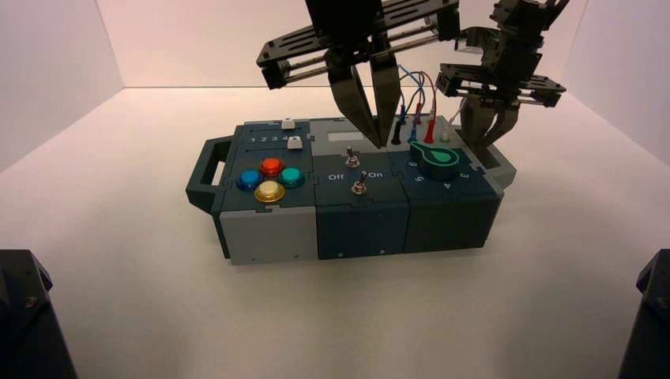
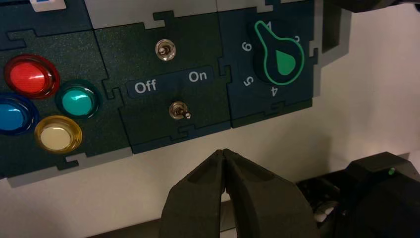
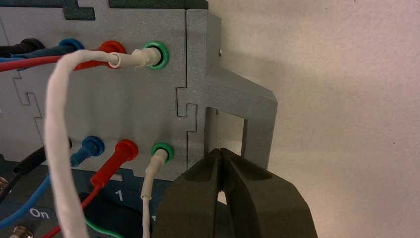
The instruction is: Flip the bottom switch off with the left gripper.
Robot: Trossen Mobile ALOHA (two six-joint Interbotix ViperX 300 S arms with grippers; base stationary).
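Dark and bulky, the left gripper, with two long tapered black fingers below a wide slotted crossbar, hangs over the middle of the box. Its fingers are pressed together at the tips, with nothing pinched between them. The bottom switch, a tiny silver metal toggle lever in a round nut collar, sits near the front edge of the dark blue module printed Off and On. Its lever leans toward the On side, and the gripper's tips are apart from it. The top switch, its silver twin, stands on the other side of the lettering, leaning toward Off.

On the left part of the box are four round push buttons, red, blue, green and yellow, with two white sliders behind them. To the right of the switches sits the large rotary knob, black with a green teardrop outline, its narrow end beside the 1. Behind it, black, blue, red and white wires plug into the grey panel.

The right gripper, black too, waits at the grey right-hand handle, its fingertips together.
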